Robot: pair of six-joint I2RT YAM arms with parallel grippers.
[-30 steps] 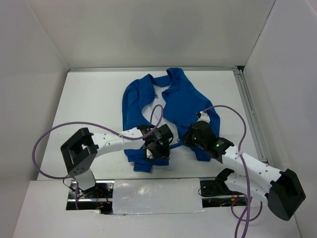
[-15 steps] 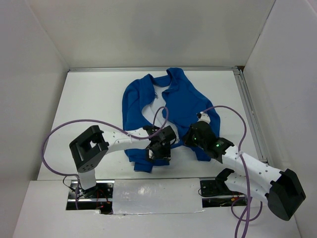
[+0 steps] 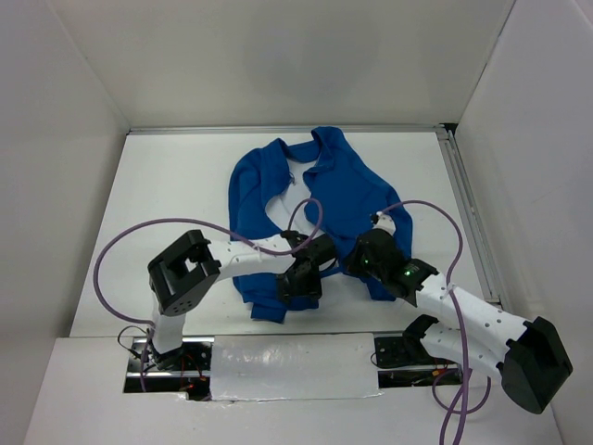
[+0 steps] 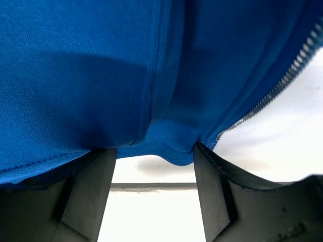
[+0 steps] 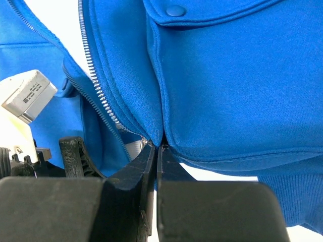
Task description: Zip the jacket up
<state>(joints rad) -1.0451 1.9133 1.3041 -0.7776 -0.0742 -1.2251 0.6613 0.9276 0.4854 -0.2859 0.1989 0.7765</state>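
Observation:
The royal-blue jacket (image 3: 347,190) lies open on the white table, collar far, hem near, white lining showing at the middle. My left gripper (image 3: 302,281) sits over the near hem of the left front panel. In the left wrist view it (image 4: 154,154) is open, and the hem of the jacket (image 4: 101,75) hangs at its fingertips, with the silver zipper teeth (image 4: 275,88) to the right. My right gripper (image 3: 354,262) is at the bottom of the right front panel. In the right wrist view it (image 5: 158,145) is shut on the jacket (image 5: 227,91) edge beside the zipper teeth (image 5: 96,75).
White walls enclose the table on three sides. A metal rail (image 3: 466,209) runs along the right edge. Purple cables (image 3: 139,232) loop over both arms. A white panel (image 3: 287,366) covers the near edge between the bases. A pocket snap (image 5: 175,10) shows on the flap.
My left arm has swung right, and its gripper has shifted slightly right and nearer along the hem. My right gripper has kept its hold in place.

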